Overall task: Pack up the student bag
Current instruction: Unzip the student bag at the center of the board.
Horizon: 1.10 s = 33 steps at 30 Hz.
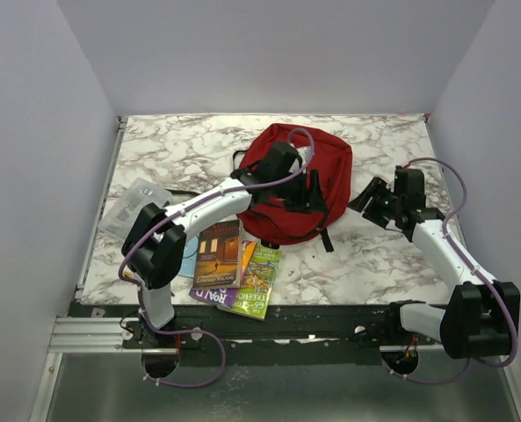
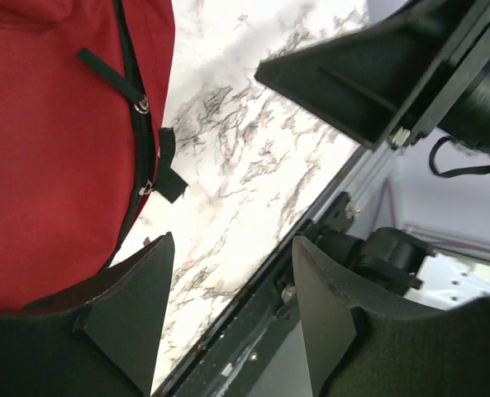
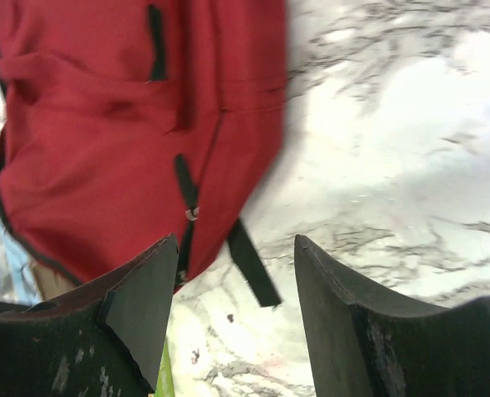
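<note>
The student bag (image 1: 317, 154) is a dark-red backpack lying flat at the middle of the marble table (image 1: 181, 145). My left gripper (image 1: 313, 204) hovers over the bag's near right part. In the left wrist view the bag (image 2: 54, 149) fills the left side, its black zipper pull (image 2: 168, 174) hangs at its edge, and the left gripper (image 2: 232, 248) stands open over bare marble. My right gripper (image 1: 365, 200) is just right of the bag, apart from it. In the right wrist view it (image 3: 235, 248) is open and empty, with the bag (image 3: 104, 124) and a black strap (image 3: 253, 265) ahead.
Three books lie near the front edge, left of the bag: a dark-covered one (image 1: 218, 255), a purple one (image 1: 214, 297) beneath it and a green one (image 1: 258, 281). A clear plastic packet (image 1: 135, 207) lies at the left edge. The black base rail (image 1: 269, 321) runs along the front.
</note>
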Each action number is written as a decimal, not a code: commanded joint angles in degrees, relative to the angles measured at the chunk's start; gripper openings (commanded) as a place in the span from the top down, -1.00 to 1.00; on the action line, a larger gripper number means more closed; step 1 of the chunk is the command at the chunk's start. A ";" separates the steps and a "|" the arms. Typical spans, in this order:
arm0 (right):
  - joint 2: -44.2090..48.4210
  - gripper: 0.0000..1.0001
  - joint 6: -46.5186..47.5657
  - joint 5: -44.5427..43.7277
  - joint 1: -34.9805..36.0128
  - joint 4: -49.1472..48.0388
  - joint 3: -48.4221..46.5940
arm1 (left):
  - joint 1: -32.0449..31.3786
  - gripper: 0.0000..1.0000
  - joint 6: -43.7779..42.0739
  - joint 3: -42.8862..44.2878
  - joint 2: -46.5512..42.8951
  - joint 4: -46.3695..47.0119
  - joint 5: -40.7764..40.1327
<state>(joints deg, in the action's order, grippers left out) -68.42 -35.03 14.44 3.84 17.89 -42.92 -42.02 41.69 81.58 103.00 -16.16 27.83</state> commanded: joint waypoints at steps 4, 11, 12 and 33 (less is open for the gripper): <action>-2.12 -0.22 0.01 -6.59 -1.20 2.23 2.38 | -5.08 -0.21 -9.07 12.20 10.87 -12.74 -8.52; -0.26 -0.21 -0.33 0.41 -1.24 -0.99 5.84 | -5.59 -0.22 -11.52 20.20 17.42 -16.34 -10.07; -0.46 -0.21 -0.50 1.48 -1.22 -1.84 6.29 | -5.66 -0.22 -11.67 20.73 17.88 -16.36 -10.42; -9.86 -0.20 -5.93 13.28 -1.27 -12.29 10.47 | -6.41 0.73 -9.74 24.58 22.72 -15.21 -5.17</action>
<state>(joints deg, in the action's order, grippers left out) -76.34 -38.15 24.40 2.68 8.43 -33.04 -47.75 32.14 104.53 125.73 -32.23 21.47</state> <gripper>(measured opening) 0.603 0.295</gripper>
